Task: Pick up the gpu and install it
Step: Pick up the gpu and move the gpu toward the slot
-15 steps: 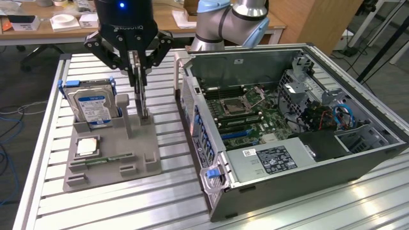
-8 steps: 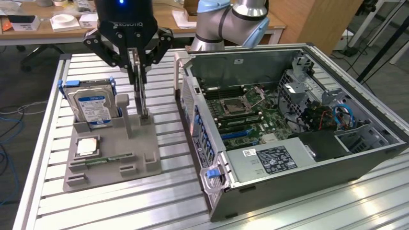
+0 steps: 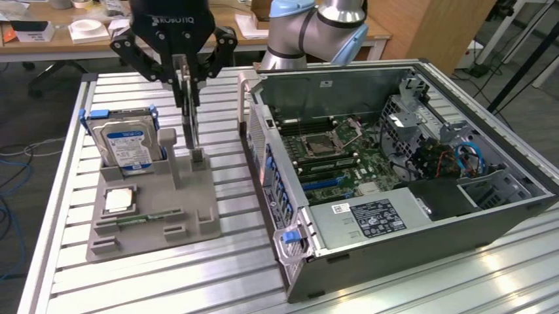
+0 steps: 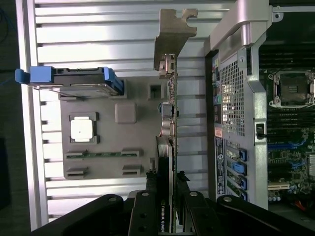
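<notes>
- Exterior view: the black two-fingered gripper (image 3: pixel 188 80) hangs from the pale blue and silver robot arm (image 3: pixel 315 29). It is over the part of the slatted aluminium worktop (image 3: pixel 175 288) nearest the exterior view's left edge.
- Its fingers are closed on the gpu (image 3: pixel 190 118), a thin dark circuit card with a silver metal bracket. The card hangs upright and edge-on below the gripper.
- The card's lower end reaches down to a small post of the flat grey plastic holder tray (image 3: pixel 201 216). Whether it touches the post cannot be told.
- On that tray, a silver hard drive with a blue-white label and blue side rails (image 3: pixel 127 140) stands upright at the far corner.
- A square silver processor chip (image 3: pixel 120 199) lies flat nearer the front. A narrow green memory stick (image 3: pixel 150 216) lies just beside the chip.
- The open dark-grey computer case (image 3: pixel 489 222) lies on its side just beside the tray, across the worktop's half toward the exterior view's right. Its green motherboard (image 3: pixel 349 173) and empty processor socket (image 3: pixel 319 144) are exposed.
- Wrist view: the fingers (image 4: pixel 147 201) of the gripper (image 4: pixel 167 194) press on both faces of the gpu (image 4: pixel 168 123). Its silver bracket (image 4: pixel 173 34) is at the end away from the gripper.
- From this camera the card runs between the holder tray (image 4: pixel 113 142) and the case's perforated rear panel (image 4: pixel 231 98).
- The hard drive (image 4: pixel 74 83), the chip (image 4: pixel 82 130) and the memory stick (image 4: pixel 93 155) sit in their places on the tray.
</notes>
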Available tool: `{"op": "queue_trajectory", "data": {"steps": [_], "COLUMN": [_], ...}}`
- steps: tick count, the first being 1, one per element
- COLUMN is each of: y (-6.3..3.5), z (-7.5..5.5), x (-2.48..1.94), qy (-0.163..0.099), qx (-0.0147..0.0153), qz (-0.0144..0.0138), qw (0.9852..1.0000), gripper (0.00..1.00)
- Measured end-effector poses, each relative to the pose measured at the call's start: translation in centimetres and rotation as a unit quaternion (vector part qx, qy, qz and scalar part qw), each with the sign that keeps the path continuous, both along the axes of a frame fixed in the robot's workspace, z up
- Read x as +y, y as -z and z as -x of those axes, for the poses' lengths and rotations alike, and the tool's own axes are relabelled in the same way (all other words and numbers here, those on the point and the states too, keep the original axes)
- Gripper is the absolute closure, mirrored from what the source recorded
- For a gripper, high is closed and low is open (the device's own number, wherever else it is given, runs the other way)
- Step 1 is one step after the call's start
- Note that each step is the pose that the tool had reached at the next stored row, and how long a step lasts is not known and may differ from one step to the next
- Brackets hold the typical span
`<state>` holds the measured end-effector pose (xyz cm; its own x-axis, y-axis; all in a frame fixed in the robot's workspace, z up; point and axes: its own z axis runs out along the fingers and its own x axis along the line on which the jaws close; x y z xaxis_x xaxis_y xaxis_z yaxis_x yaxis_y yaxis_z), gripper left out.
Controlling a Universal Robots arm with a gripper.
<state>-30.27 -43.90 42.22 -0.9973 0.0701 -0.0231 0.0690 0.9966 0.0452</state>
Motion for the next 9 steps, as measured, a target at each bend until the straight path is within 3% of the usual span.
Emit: {"op": "queue_trajectory", "data": {"steps": [9], "y": [-0.62], "z": [0.0], "x": [0.0], "qy": [0.0], "qx": [0.0], "qz": [0.0], "qw": [1.0], "gripper": [0.74]}}
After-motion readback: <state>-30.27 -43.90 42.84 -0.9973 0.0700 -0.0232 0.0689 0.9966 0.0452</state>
